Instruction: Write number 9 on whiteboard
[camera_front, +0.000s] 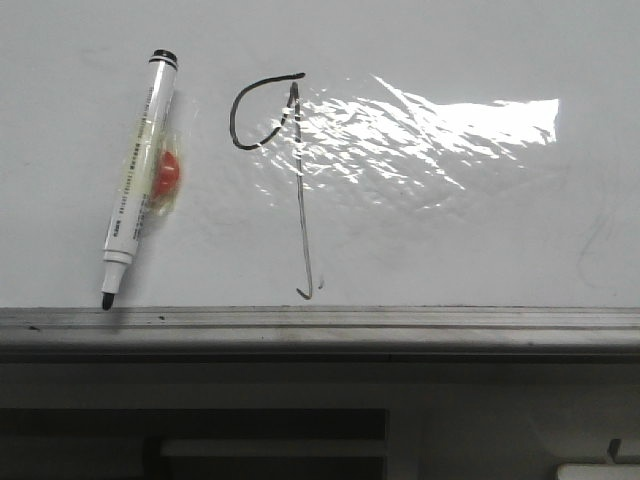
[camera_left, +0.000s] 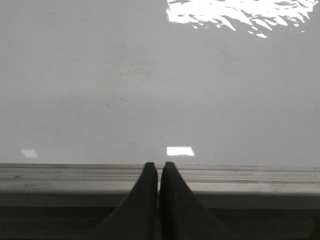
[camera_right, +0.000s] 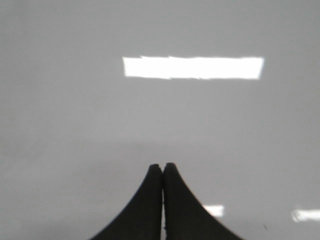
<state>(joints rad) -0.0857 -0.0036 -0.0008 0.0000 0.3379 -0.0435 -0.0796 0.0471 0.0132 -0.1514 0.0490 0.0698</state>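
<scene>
Number 9 (camera_front: 285, 165) drawn on whiteboard (camera_front: 450, 240), marker (camera_front: 140, 175) lying free, both grippers (camera_left: 159, 167) (camera_right: 163, 167) pinched closed and empty; just hold clear, don't smudge.

A black number 9 (camera_front: 290, 180) stands drawn on the whiteboard (camera_front: 450, 240), a marker pen (camera_front: 140, 180) lying beside it.

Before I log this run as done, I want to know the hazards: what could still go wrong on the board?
The marker lies uncapped on the whiteboard, its tip at the edge rail; it may dry out or blot there. It also sits close to the number 9, so a careless pickup could smear the ink. Both the left gripper and right gripper are shut and empty.
</scene>
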